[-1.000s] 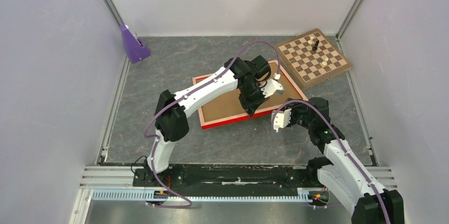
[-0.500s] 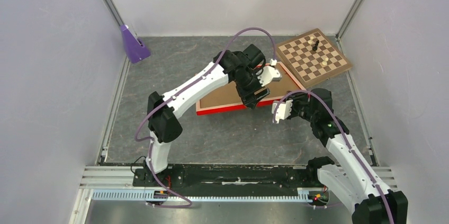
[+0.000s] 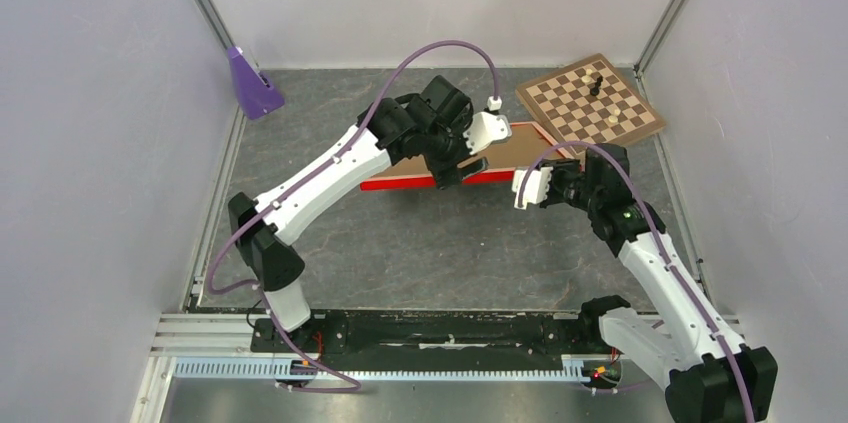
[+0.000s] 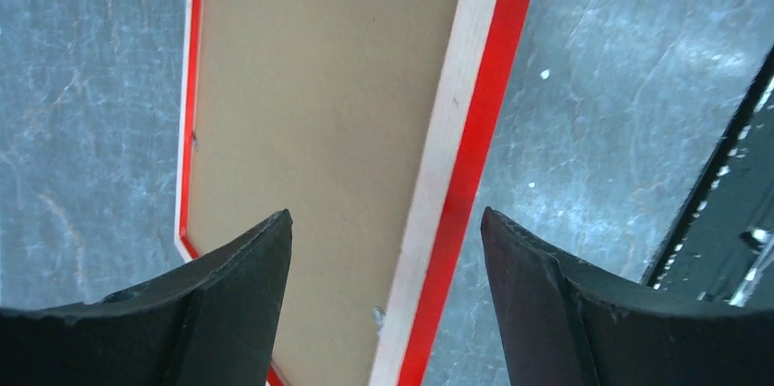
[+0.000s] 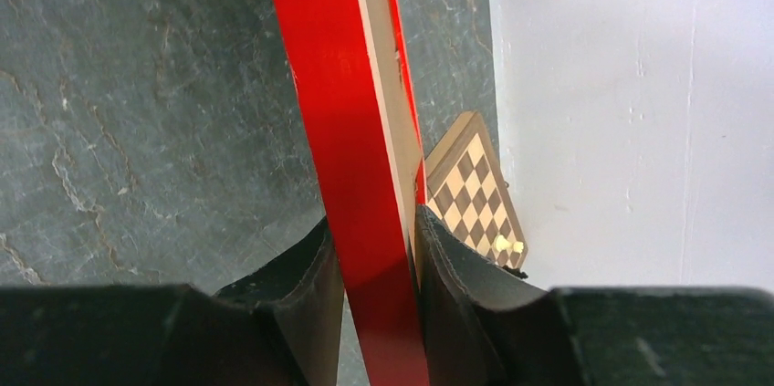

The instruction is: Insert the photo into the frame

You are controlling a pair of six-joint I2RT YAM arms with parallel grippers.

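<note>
1. Grips the red rim of the frame (image 5: pixel 351 130) between the right gripper (image 5: pixel 376 249) jaws.
2. Hangs the left gripper (image 4: pixel 383 231), released and wide, over the brown backing (image 4: pixel 319 130) (small clips showing).
3. Holds the frame steeply tilted, near the chessboard (image 3: pixel 590 108).

Left arm: my white-and-black left arm (image 3: pixel 320 171) reaches far forward, wrist tipped down.
Left gripper: my black left gripper (image 4: pixel 385 217) gapes wide, holding nothing.
Right arm: my right arm (image 3: pixel 660 273) bends inward.
Right gripper: my right gripper (image 5: pixel 374 222) pinches the thin orange-red picture frame (image 5: pixel 338 85).

The red frame (image 5: pixel 338 112), brown backing up, tilts steeply, seemingly on one edge, another pinched inside the right gripper (image 5: pixel 374 222).
</note>
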